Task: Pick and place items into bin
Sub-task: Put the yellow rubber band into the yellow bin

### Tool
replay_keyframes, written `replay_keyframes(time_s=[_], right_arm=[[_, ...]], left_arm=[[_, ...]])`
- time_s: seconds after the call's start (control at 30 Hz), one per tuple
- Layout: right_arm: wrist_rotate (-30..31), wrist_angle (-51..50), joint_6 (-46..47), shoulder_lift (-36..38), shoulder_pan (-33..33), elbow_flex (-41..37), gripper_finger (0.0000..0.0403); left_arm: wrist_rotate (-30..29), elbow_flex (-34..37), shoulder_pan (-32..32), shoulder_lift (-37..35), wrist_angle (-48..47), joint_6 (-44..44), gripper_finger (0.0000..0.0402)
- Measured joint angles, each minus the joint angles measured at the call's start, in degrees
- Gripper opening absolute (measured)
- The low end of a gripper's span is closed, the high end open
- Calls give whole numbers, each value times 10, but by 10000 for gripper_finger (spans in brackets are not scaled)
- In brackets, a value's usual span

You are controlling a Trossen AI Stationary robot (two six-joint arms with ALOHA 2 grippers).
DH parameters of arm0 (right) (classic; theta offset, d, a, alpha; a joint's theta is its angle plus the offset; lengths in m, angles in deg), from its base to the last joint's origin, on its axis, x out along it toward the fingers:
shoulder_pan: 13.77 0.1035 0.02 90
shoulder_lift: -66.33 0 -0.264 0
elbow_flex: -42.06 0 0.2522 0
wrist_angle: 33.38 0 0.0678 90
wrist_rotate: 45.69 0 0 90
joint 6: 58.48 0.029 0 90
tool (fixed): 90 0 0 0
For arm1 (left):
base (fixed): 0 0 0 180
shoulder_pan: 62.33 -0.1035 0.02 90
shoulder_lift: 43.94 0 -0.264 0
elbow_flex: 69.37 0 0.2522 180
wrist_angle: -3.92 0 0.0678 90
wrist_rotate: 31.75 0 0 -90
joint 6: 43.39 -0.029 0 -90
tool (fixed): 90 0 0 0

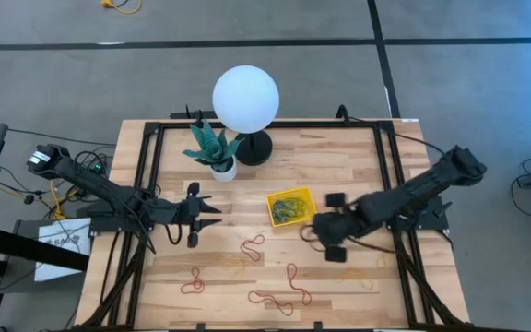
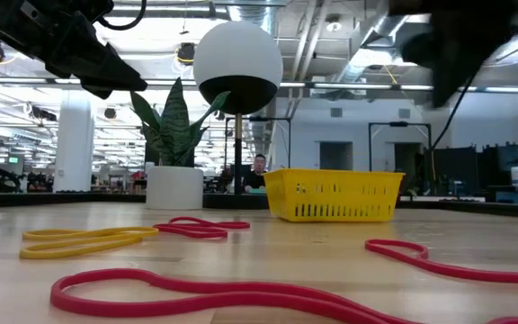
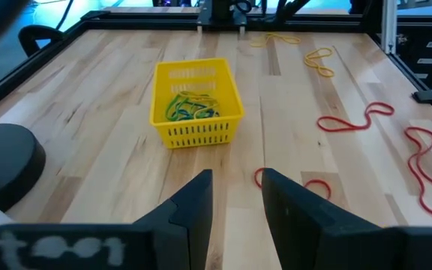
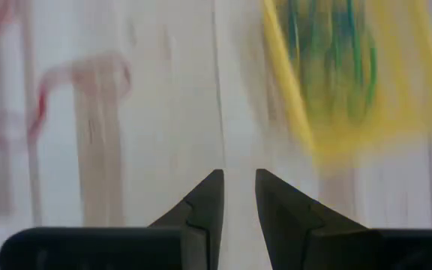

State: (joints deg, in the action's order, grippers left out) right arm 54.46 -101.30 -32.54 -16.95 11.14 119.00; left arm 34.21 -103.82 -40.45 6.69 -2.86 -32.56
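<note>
The right gripper (image 4: 238,196), fingers parted and empty, is hovering just beside the yellow bin (image 1: 291,207); the left gripper (image 3: 237,196) is waiting open. Red rubber bands (image 1: 278,300) are lying loose on the table (image 1: 358,157), probably light and floppy, best pinched across one strand.

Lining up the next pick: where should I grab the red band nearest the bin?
Take the red band on one strand of its loop, from straight above. It lies flat and thin on the table, so the right pincer, just beside the bin, should probably straddle a strand.
</note>
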Motion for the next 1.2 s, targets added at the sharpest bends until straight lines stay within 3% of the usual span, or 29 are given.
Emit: replay_keyframes(time_s=[0.23, 0.4, 0.53, 0.67, 1.03, 1.2], right_arm=[[-28, -96, 310, 78, 85, -81, 72], [-173, -79, 500, 89, 127, -151, 72], [-276, -77, 573, 68, 159, -185, 72], [-303, -55, 571, 46, 180, -200, 72], [-262, -53, 354, -5, 225, -203, 72], [-235, -53, 304, -16, 238, -203, 72]], left_arm=[[-6, 0, 0, 0, 2, 5, 106], [-7, 0, 0, 0, 2, 10, 106], [-7, 0, 0, 0, 2, 10, 106], [-7, 0, 0, 0, 2, 10, 106], [-6, 0, 0, 0, 0, 10, 106], [-6, 0, 0, 0, 0, 10, 106]])
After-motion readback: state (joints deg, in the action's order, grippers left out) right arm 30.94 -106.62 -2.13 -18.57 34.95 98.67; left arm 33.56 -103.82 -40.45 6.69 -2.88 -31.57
